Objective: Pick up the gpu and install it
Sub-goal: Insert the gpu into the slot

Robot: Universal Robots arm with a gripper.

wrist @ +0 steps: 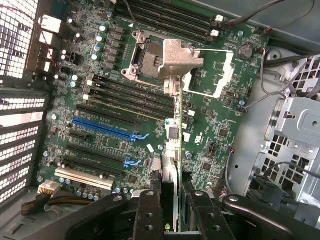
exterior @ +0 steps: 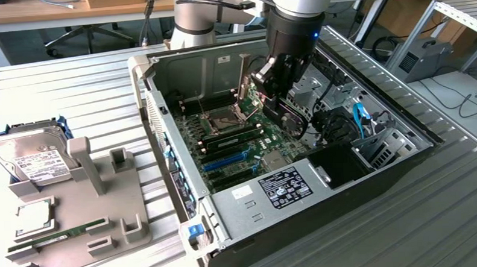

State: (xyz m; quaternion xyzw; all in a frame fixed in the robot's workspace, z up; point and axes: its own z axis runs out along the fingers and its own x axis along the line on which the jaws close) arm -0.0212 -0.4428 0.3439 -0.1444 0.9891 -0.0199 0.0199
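- At the exterior view's left, a grey parts tray carried a hard drive and a green RAM stick, well apart from the work.
- Next came the open computer case, whose near wall stood up beside the motherboard and limited room on that side.
- On the board, the blue expansion slot lay bare, with black slots on either side of it.
- Above the board, the gripper had its jaws drawn in narrow on the gpu, which was pinched edge-on between the two fingers.
- The card hung over the middle of the motherboard, clear of it. Its silver bracket was at the end away from the fingers.
- From where I stood I could not tell which slot it was lined up with. It seemed to sit off to one side of the blue one.
- To my eye, doing this step well meant keeping the card square, with its edge parallel to the slot and the bracket turned toward the perforated rear wall.
- Further right, a blue cable and the drive cage crowded in, so the open air sat directly above the slots.
- The power supply closed off the near end.
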